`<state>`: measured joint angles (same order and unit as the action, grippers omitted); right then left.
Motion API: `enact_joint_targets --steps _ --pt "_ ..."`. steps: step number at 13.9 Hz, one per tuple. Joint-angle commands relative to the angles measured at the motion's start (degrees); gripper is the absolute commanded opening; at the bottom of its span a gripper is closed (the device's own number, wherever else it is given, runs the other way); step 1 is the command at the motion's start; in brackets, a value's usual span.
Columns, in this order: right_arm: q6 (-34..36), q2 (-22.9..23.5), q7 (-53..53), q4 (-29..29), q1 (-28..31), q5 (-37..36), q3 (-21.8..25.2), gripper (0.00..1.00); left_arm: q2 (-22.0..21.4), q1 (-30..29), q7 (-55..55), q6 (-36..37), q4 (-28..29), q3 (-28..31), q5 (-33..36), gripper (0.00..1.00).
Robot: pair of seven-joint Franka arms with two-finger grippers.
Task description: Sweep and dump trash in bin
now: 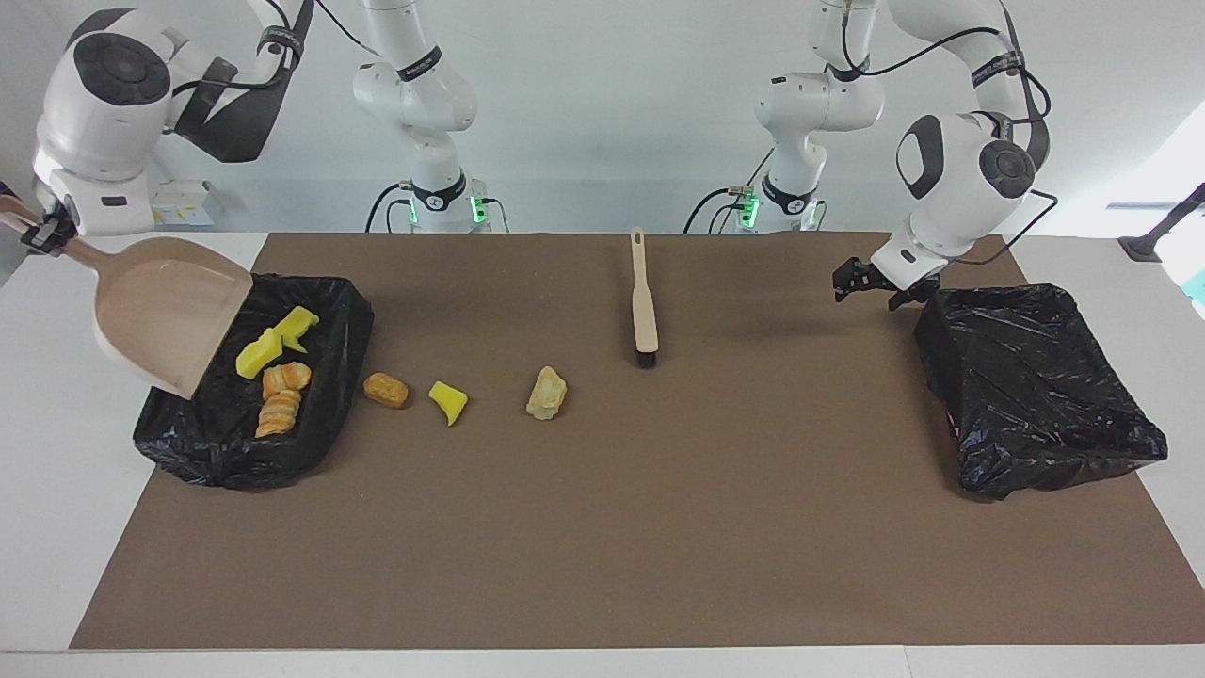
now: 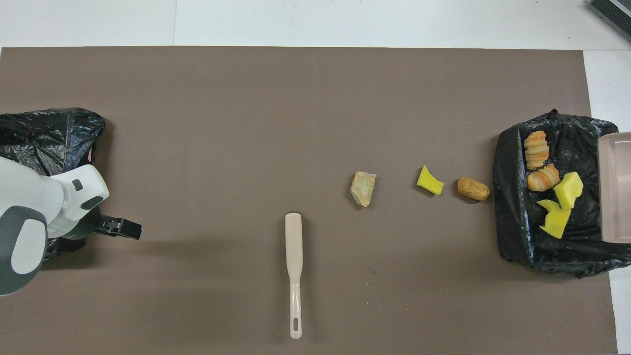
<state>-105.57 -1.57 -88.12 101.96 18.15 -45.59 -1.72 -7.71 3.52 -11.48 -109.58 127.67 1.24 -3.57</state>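
My right gripper [image 1: 42,233], clamped on the beige plastic dustpan [image 1: 169,311], hung tilted over the black-lined bin [image 1: 235,452] holding four foam scraps [image 1: 278,372], three more [image 1: 447,400] lying beside it, my left gripper [image 1: 852,280] open.

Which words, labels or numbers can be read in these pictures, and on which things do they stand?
None can be read.
Dark bands on both arms: lettering too small.
White box with yellow marks at the wall: too blurred.
Dustpan, brush, bins: no text.

White arms [image 1: 951,179], grey joints, black cables.
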Motion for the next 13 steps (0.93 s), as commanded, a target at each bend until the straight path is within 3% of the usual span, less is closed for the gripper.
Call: enact_joint_targets --steps 1,3,6,13 --pt "-1.4 -0.6 0.4 0.3 1.6 7.1 -0.3 0.0 -2.0 -1.3 -1.1 1.3 -1.4 -0.3 1.4 1.0" --pt "-1.4 -0.6 0.6 0.3 1.7 12.5 -0.3 0.0 -2.0 -1.4 -0.9 2.1 -4.8 -0.3 1.5 1.0" --pt "-0.1 -1.2 6.3 1.3 0.8 20.8 -0.5 0.0 -1.5 -1.3 -0.2 10.1 -13.6 -0.3 1.5 1.0" --pt "4.0 -0.7 42.4 2.6 -9.7 29.6 -1.3 0.0 -2.6 -1.1 7.5 21.8 -26.5 -0.7 1.5 1.0"
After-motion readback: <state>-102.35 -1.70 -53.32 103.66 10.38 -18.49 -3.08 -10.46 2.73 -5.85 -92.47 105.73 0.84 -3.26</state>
